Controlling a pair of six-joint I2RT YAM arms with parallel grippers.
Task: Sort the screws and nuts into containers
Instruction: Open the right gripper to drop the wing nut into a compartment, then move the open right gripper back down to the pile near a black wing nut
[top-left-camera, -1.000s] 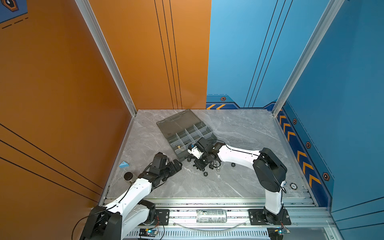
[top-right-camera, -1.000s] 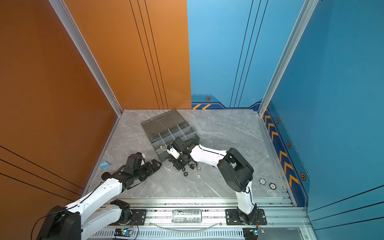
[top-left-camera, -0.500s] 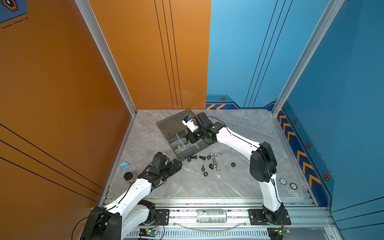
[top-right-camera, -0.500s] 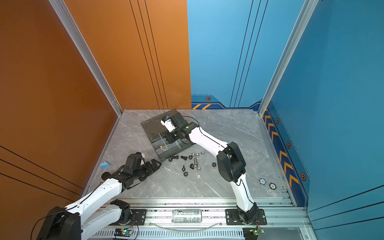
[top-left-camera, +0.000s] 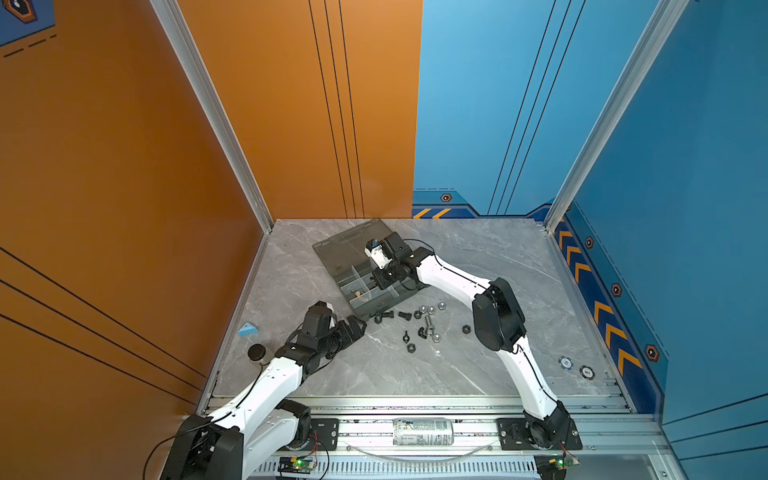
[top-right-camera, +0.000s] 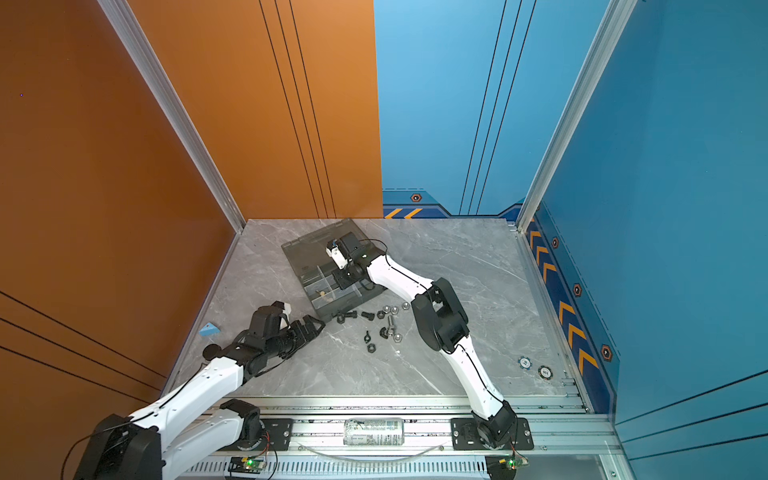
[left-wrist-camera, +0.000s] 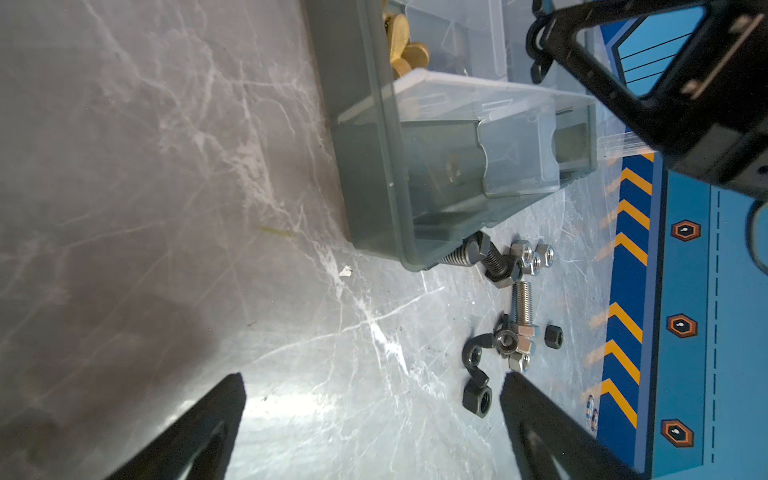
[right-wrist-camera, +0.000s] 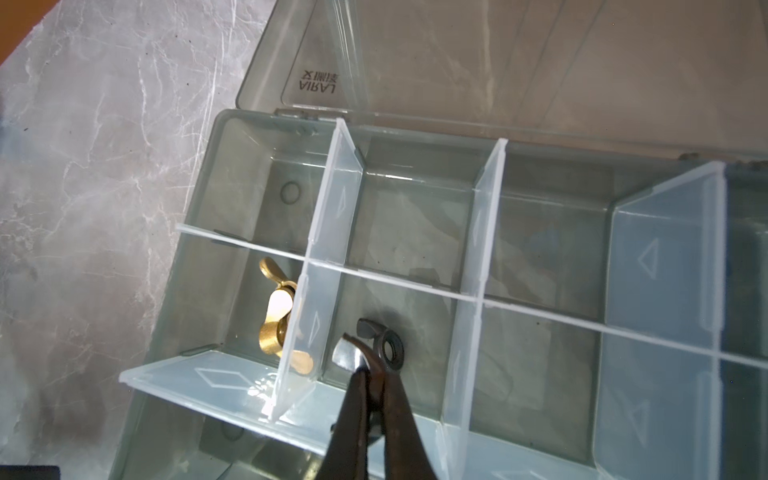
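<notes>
Far left on the marble tabletop (top-left-camera: 374, 374): a blue triangular piece (top-left-camera: 247, 330) and a small dark-capped jar (top-left-camera: 257, 353) near the edge. Left end effector (left-wrist-camera: 374, 382) is low over bare tabletop, fingers well apart, nothing between them; it points toward the loose hardware. The smoky-grey organizer box (top-left-camera: 349, 297) lies further back with its lid (top-left-camera: 345, 249) open flat behind it. Brass wing nuts (right-wrist-camera: 278, 320) lie in one end compartment of the near row. Right end effector (right-wrist-camera: 368, 368) is over the next compartment, fingers together, clamped on a black wing nut (right-wrist-camera: 386, 347) at their tips. Still loose in front of the box: black bolts (top-left-camera: 382, 318), silver hex nuts (top-left-camera: 428, 309), one long silver bolt (top-left-camera: 429, 322), black nuts (top-left-camera: 466, 329). Far right: two poker chips (top-left-camera: 566, 363).
</notes>
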